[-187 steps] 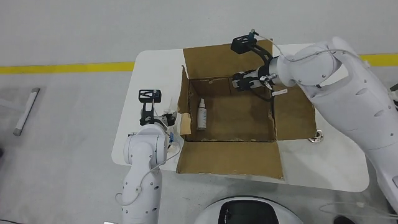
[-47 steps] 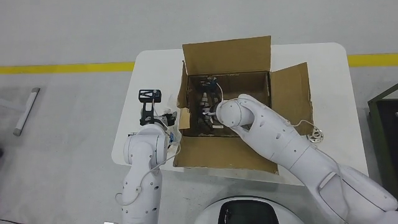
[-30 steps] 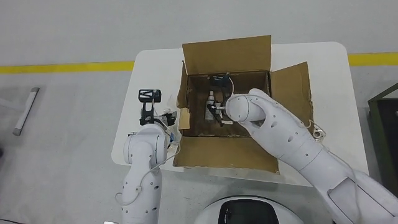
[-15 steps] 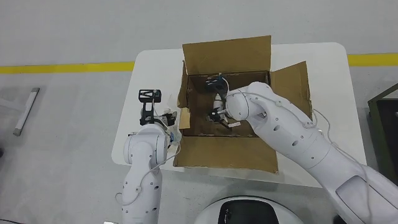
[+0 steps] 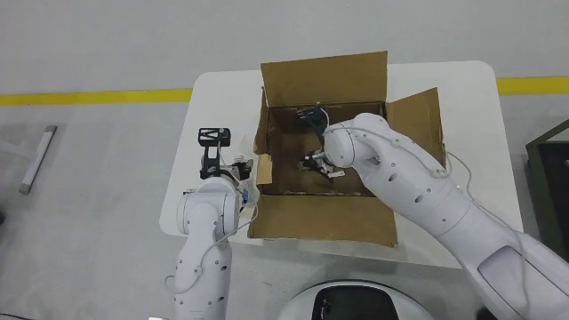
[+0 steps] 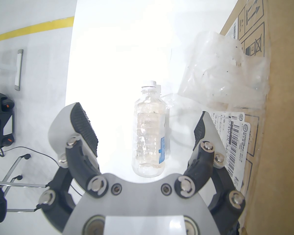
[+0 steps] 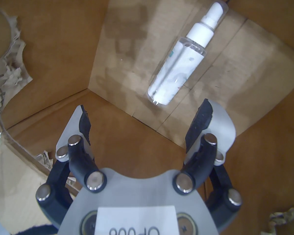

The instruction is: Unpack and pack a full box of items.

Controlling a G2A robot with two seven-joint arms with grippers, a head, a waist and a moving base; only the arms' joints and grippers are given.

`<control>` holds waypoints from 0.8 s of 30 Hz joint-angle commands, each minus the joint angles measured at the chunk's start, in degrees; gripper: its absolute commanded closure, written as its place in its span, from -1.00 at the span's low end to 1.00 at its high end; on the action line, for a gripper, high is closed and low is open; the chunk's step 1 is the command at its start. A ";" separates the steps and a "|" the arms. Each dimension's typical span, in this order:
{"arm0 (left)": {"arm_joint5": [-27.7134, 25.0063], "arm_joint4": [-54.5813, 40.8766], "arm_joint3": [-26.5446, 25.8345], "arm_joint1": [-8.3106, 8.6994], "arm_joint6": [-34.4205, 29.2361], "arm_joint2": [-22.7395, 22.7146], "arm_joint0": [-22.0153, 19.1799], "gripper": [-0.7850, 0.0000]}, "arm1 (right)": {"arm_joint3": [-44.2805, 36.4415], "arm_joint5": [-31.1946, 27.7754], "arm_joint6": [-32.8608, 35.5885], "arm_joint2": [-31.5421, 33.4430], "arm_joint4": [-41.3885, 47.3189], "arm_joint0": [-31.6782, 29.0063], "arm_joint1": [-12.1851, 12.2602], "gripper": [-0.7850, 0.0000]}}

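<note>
A white spray bottle (image 7: pixel 178 67), judged light, stiff and slick, is shown lying flat on the cardboard box (image 7: pixel 51 50) floor near one wall, probably best taken across its body by the spread-open right gripper (image 7: pixel 144 113) above.

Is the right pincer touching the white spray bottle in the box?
Apart. Right wrist view: open right pincer sits short of the white spray bottle; brown cardboard box floor shows between.

spray bottle (image 7: pixel 178 67) seemingly under right arm (image 5: pixel 400 178) from above
</note>
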 commanded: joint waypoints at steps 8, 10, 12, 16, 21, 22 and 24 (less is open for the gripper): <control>0.00 0.00 0.00 0.00 0.00 0.00 0.00 -1.00 | 11.30 0.47 2.56 -1.61 2.40 5.62 -2.01 -1.00; 0.00 0.00 0.00 0.00 0.00 0.00 0.00 -1.00 | 13.53 0.01 3.02 -2.35 2.74 6.77 -2.54 -1.00; 0.00 0.00 0.00 0.00 0.00 0.00 0.00 -1.00 | 15.73 -0.23 3.26 -3.13 2.98 7.62 -3.08 -1.00; 0.00 0.00 0.00 0.00 0.00 0.00 0.00 -1.00 | 18.74 -0.10 3.05 -4.63 3.72 8.45 -4.24 -1.00; 0.00 0.00 0.00 0.00 0.00 0.00 0.00 -1.00 | 23.26 -0.50 0.86 -6.04 4.88 9.28 -5.78 -1.00; 0.00 0.00 0.00 0.00 0.00 0.00 0.00 -1.00 | 24.08 -0.56 0.46 -6.35 5.07 9.44 -6.11 -1.00; 0.00 0.00 0.00 0.00 0.00 0.00 0.00 -1.00 | 25.58 -0.75 -0.36 -7.01 5.34 9.78 -6.79 -1.00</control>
